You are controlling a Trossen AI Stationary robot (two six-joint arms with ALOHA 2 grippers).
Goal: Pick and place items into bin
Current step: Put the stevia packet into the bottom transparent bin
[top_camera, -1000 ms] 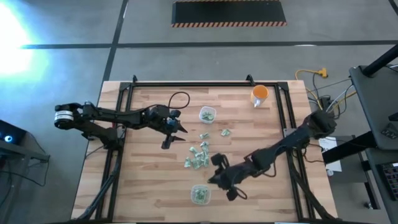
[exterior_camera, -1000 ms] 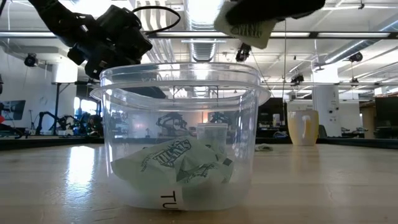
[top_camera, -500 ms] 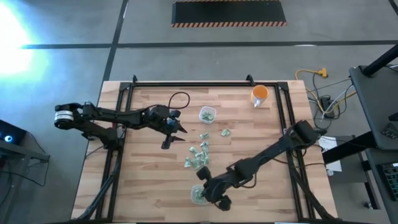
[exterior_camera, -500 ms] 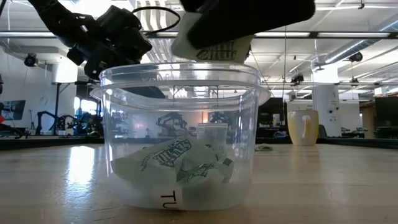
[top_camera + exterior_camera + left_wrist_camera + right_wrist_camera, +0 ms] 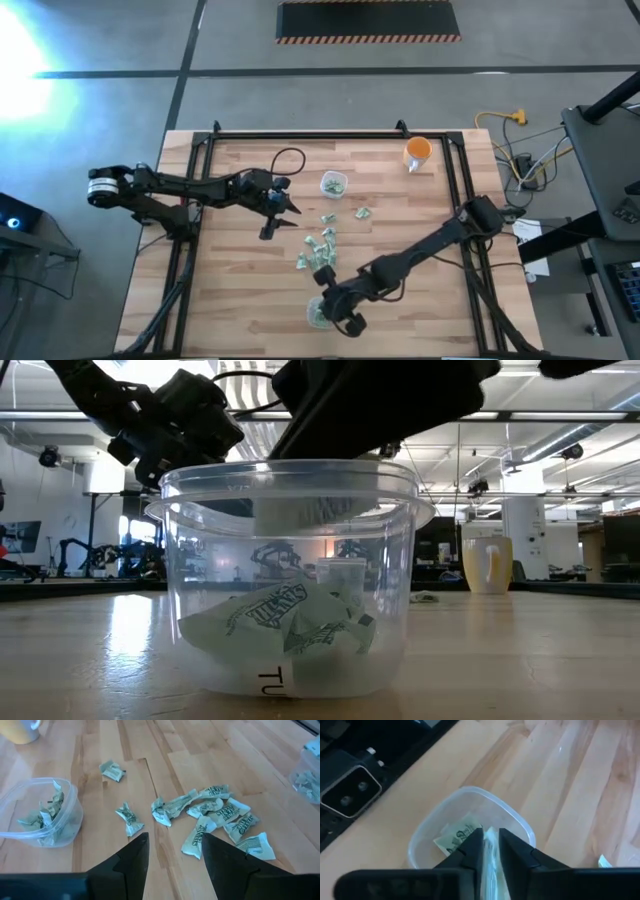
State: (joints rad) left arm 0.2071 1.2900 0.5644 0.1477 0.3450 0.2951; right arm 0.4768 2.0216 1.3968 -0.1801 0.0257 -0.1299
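Several pale green-and-white wrapped items (image 5: 318,252) lie in a loose pile mid-table, also in the left wrist view (image 5: 220,817). A clear bin (image 5: 318,314) near the front edge holds a few items (image 5: 285,625). My right gripper (image 5: 491,837) hangs over this bin's mouth, shut on one item (image 5: 492,855). My left gripper (image 5: 172,855) waits open above the table, left of the pile, touching nothing. A second clear bin (image 5: 333,184) with items stands farther back. My right gripper pinches one wrapped item (image 5: 493,849) between its two fingers, slanting down from the table's right side. The item hangs clear inside the bin's rim, showing pale through the clear wall (image 5: 300,515), above the items on the bin's floor.
An orange cup (image 5: 418,151) stands at the far right of the table. Two stray items (image 5: 362,213) lie between the far bin and the pile. Black rails (image 5: 455,190) run along the table's sides. A camera unit (image 5: 350,790) sits by the near edge.
My right gripper has swung toward the table's near-left, from beside the near bin to over its mouth, tipping further downward and sinking. The item it carries has gone from above the rim to just inside it.
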